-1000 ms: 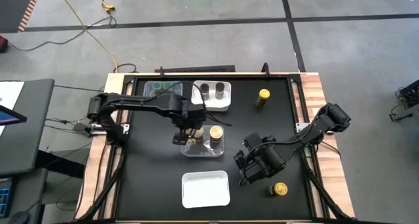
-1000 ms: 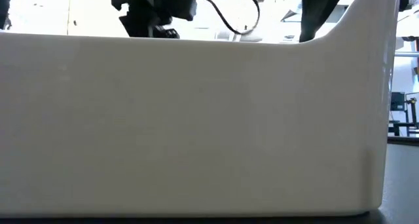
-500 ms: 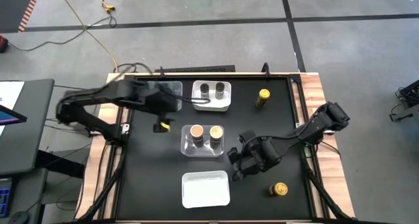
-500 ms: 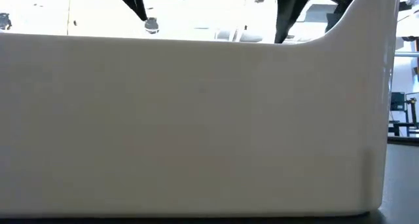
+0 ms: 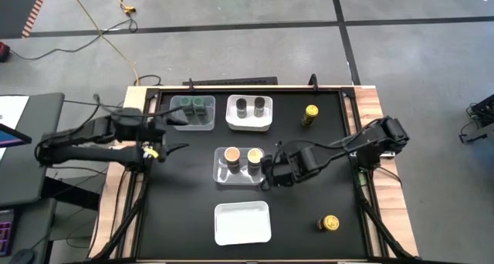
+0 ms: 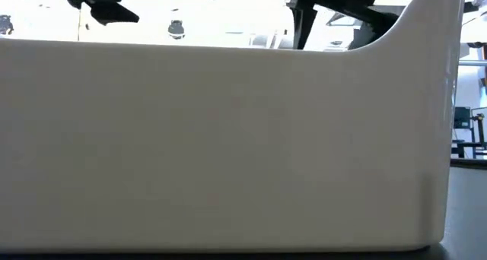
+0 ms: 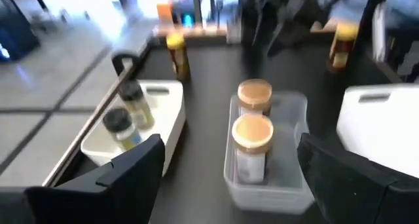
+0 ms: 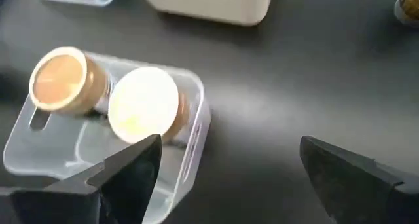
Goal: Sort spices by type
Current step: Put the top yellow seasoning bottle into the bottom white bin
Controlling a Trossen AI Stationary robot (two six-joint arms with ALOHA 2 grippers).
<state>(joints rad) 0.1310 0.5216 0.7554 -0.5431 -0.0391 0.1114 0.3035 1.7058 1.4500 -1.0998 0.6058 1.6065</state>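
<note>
Two tan-lidded spice jars point(image 5: 231, 156) point(image 5: 255, 157) stand in the middle clear tray point(image 5: 238, 177). Two green-lidded jars point(image 5: 193, 104) stand in a clear tray at the far left. Two dark-lidded jars point(image 5: 250, 106) stand in a white tray point(image 5: 249, 125). One yellow-lidded jar point(image 5: 310, 114) stands on the mat at the far right, another point(image 5: 330, 223) at the near right. My left gripper point(image 5: 174, 134) point(image 7: 230, 144) hangs open by the table's left edge, pointing across at the trays. My right gripper point(image 5: 268, 174) point(image 8: 230, 145) is open just right of the middle tray, above the mat.
An empty white tray point(image 5: 242, 221) sits at the near middle; its wall point(image 6: 228, 138) fills the low view. Bare black mat point(image 5: 309, 148) lies between the trays and the right edge. Wooden rails border the table.
My left gripper has drawn back from over the middle clear tray toward the table's left edge, rising a good way and tipping up toward level, still open. My right gripper has moved left and slightly farther, toward the middle tray's right side, still open. The jars have stayed put.
</note>
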